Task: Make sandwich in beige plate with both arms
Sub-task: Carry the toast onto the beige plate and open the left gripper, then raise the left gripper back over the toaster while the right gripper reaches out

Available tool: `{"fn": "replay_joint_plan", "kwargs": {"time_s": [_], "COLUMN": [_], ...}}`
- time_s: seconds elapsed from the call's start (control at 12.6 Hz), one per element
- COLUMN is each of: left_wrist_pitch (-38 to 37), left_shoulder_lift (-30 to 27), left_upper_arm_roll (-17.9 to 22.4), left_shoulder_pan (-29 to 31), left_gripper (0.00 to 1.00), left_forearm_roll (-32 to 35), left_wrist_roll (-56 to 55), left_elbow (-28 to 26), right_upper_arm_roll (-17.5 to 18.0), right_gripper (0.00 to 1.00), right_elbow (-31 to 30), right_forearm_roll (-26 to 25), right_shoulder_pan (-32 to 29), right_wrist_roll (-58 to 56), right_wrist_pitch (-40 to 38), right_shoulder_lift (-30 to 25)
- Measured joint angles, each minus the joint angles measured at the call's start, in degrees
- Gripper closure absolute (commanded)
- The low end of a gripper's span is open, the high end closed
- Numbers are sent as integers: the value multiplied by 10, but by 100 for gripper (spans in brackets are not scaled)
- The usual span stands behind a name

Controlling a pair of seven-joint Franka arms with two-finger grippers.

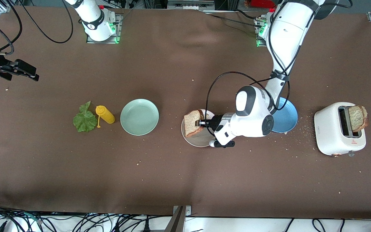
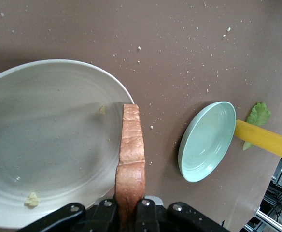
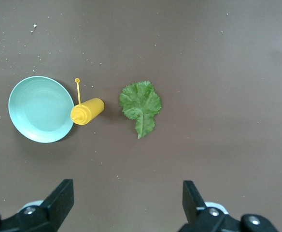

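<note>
My left gripper (image 1: 201, 122) is shut on a brown bread slice (image 1: 193, 122) and holds it on edge over the beige plate (image 1: 201, 139). In the left wrist view the slice (image 2: 131, 145) stands upright between the closed fingers (image 2: 148, 212), over the plate's rim (image 2: 44, 125). A second slice (image 1: 358, 118) sticks out of the white toaster (image 1: 333, 132). The lettuce leaf (image 1: 84, 120) lies on the table toward the right arm's end and also shows in the right wrist view (image 3: 141, 105). My right gripper (image 1: 27, 71) is open and empty (image 3: 126, 188), high over the table.
A mint-green plate (image 1: 139, 116) and a yellow mustard bottle (image 1: 105, 114) lie between the lettuce and the beige plate. A blue plate (image 1: 287, 117) sits partly under the left arm, beside the toaster. Crumbs are scattered on the brown cloth.
</note>
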Motion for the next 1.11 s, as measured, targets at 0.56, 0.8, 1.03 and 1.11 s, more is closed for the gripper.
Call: {"fn": "replay_joint_plan", "kwargs": {"time_s": [0.56, 0.8, 1.03, 1.11], "left_wrist_pitch": [1, 1, -20, -42], "left_shoulder_lift": [18, 17, -3, -14], "left_upper_arm_roll": [26, 30, 31, 32], "left_shoulder_pan": [4, 30, 77, 98], "left_gripper": [0, 0, 0, 0], "left_forearm_roll": [9, 63, 166, 208], "left_wrist_roll": [0, -1, -8, -9], "left_elbow": [0, 0, 2, 3], "right_upper_arm_roll": [0, 0, 0, 0], "right_gripper": [0, 0, 0, 0], "right_elbow": [0, 0, 0, 0], "right_forearm_roll": [0, 0, 0, 0], "right_shoulder_pan": [0, 0, 0, 0], "right_wrist_roll": [0, 0, 0, 0], "right_wrist_pitch": [0, 0, 0, 0], "right_shoulder_lift": [0, 0, 0, 0]}}
